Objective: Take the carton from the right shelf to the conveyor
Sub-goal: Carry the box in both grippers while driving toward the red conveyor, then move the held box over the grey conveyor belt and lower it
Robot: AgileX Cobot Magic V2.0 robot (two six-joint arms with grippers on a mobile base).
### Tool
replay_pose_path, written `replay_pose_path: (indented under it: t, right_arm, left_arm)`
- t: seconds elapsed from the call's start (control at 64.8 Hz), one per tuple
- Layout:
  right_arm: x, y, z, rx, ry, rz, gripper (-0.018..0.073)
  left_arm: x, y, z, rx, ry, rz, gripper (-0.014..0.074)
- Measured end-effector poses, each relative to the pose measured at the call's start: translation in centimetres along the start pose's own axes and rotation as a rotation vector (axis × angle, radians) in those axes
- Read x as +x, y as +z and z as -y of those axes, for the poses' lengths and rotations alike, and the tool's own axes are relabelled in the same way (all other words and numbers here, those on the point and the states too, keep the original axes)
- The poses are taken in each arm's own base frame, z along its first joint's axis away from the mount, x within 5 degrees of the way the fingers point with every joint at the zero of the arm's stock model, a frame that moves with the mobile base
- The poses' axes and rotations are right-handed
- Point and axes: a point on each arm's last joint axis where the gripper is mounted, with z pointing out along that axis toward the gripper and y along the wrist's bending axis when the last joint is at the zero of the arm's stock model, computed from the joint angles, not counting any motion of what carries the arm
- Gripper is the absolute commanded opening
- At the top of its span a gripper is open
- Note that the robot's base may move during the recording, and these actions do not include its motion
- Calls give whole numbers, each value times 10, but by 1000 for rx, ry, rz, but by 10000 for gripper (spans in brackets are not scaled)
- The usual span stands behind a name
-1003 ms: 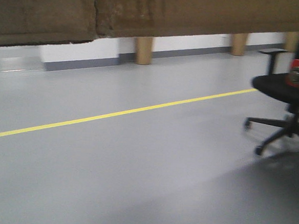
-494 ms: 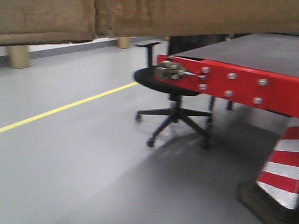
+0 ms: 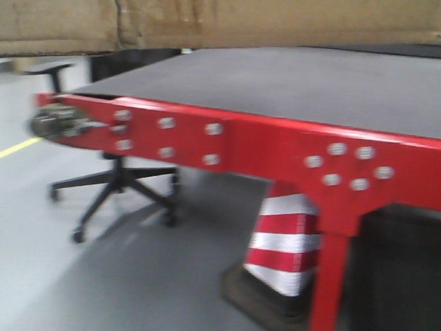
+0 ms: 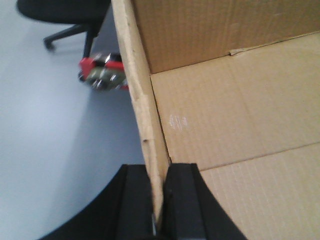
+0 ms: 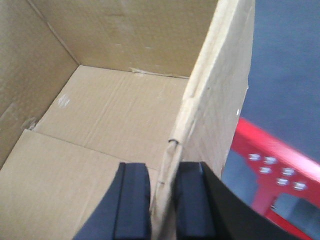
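Note:
The carton (image 3: 216,14) is a brown corrugated box filling the top of the front view, held above the floor. My left gripper (image 4: 159,200) is shut on the carton's left wall (image 4: 145,110), one finger outside and one inside. My right gripper (image 5: 164,200) is shut on its right wall (image 5: 215,100) in the same way. The carton's open inside shows in both wrist views. The conveyor (image 3: 325,82) is a wide dark grey belt on a red frame (image 3: 267,150), straight ahead and below the carton's bottom edge. The right shelf is out of view.
A red-and-white striped cone (image 3: 283,246) stands under the conveyor. A black swivel chair (image 3: 113,184) stands at the left by the conveyor's end roller (image 3: 53,121). A yellow line (image 3: 6,153) crosses the grey floor at far left.
The view has swung right: the floor and yellow line slid left, and the conveyor, first just a corner at the right edge, now fills the middle. The carton stays gripped by both grippers.

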Motion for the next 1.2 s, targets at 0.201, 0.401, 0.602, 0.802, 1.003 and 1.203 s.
replay_pose_path:
  t: [0.201,0.401,0.602,0.802,1.003,1.203]
  right_arm:
    - [0,0,-2,-15,8,5,-69]
    - [-1,0,-2,-24,12,9,-69]
    - [-1,0,-3,-27,12,9,-69]
    - [-1,0,-3,-29,13,11,-69]
    - [-1,0,-3,-29,13,10,-69]
    - [-1,2,-3,-28,14,7,-69]
  left_arm:
    - [-2,0,-3,-37,19,20,-6]
    - [-3,0,-4,-54,30,32,-6]
    - [-3,0,-5,-60,33,33,-6]
    - [-3,0,-5,-60,33,33,-6]
    - [-3,0,-5,-62,34,34,-6]
    - [-3,-1,-5,-65,35,35,-6]
